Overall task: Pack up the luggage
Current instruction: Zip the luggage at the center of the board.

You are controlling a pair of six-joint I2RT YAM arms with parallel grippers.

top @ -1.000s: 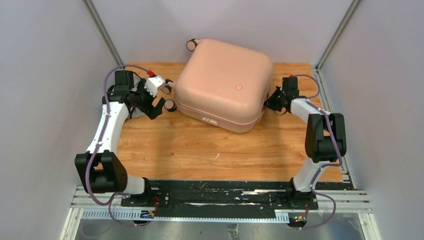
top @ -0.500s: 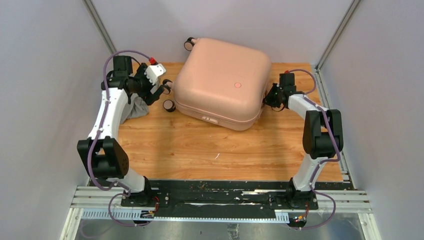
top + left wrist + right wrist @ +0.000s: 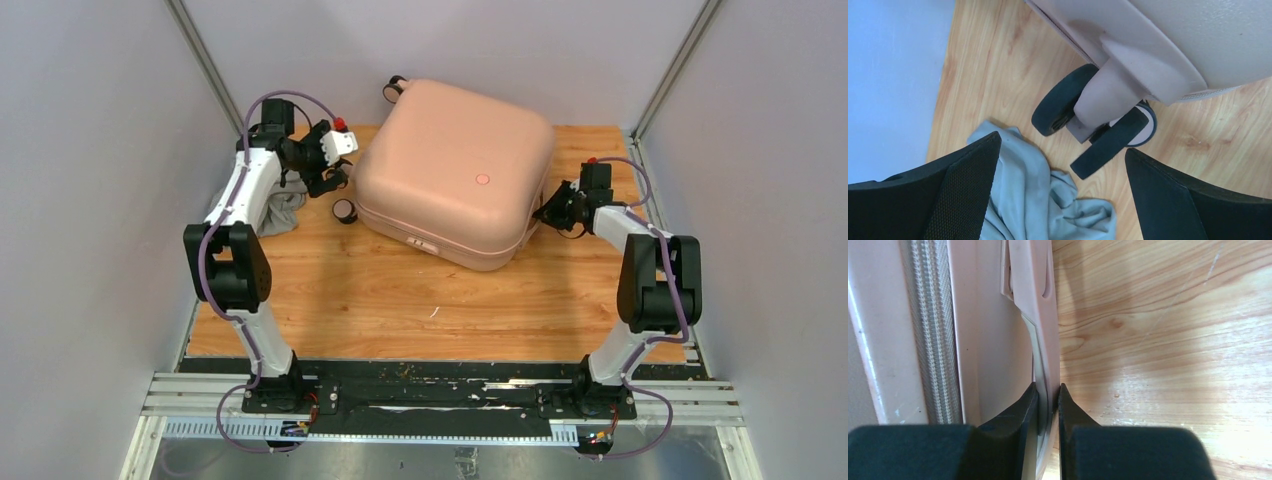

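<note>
Top cam sits high behind the arm bases and looks down and forward over the whole table (image 3: 400,300), luggage (image 3: 450,170) included. Left wrist cam points down from close range, past its own fingers (image 3: 948,200), at a caster wheel (image 3: 1060,107) and grey cloth (image 3: 1033,200), both also in the top view. Right wrist cam is jammed right up against the luggage's right side, so zipper (image 3: 930,330) and wood fill the frame.

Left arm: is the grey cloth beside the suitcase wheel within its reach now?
Probably yes. The left gripper hangs open above the cloth, nothing covering it; a wheel of the luggage sits close beside it.
</note>
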